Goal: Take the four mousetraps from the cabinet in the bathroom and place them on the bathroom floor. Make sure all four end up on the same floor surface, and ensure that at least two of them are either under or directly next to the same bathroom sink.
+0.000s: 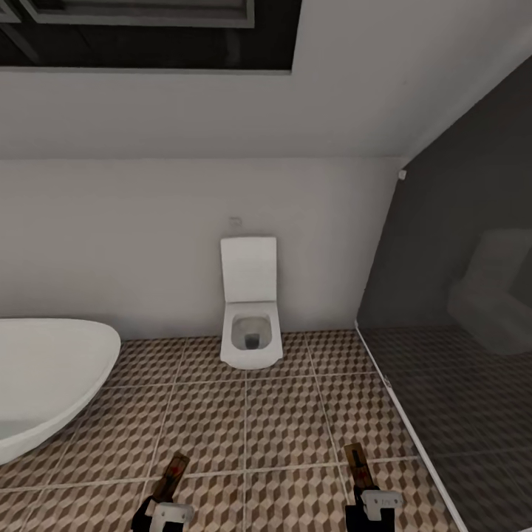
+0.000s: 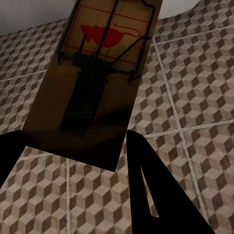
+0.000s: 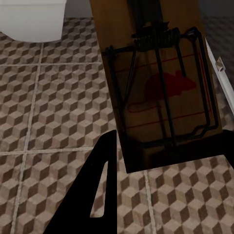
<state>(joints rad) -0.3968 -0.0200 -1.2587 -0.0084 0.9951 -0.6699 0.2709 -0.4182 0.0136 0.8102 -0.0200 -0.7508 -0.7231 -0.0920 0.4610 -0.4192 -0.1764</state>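
I hold one mousetrap in each hand above the cube-patterned bathroom floor [image 1: 281, 421]. My left gripper [image 1: 164, 510] is shut on a tan-wood mousetrap [image 1: 174, 473], whose dark wire and red mouse mark fill the left wrist view [image 2: 92, 73]. At the bottom right of the head view, my right gripper [image 1: 372, 506] is shut on a second mousetrap [image 1: 357, 462]; the right wrist view shows its wire bar and red spot close up [image 3: 161, 83]. The cabinet and the sink are out of view.
A white toilet [image 1: 250, 303] stands against the far wall straight ahead, also seen from the right wrist [image 3: 34, 19]. The rim of a white oval bathtub [image 1: 44, 377] juts in from the left. A dark glass shower screen [image 1: 458, 332] with a white base rail closes off the right.
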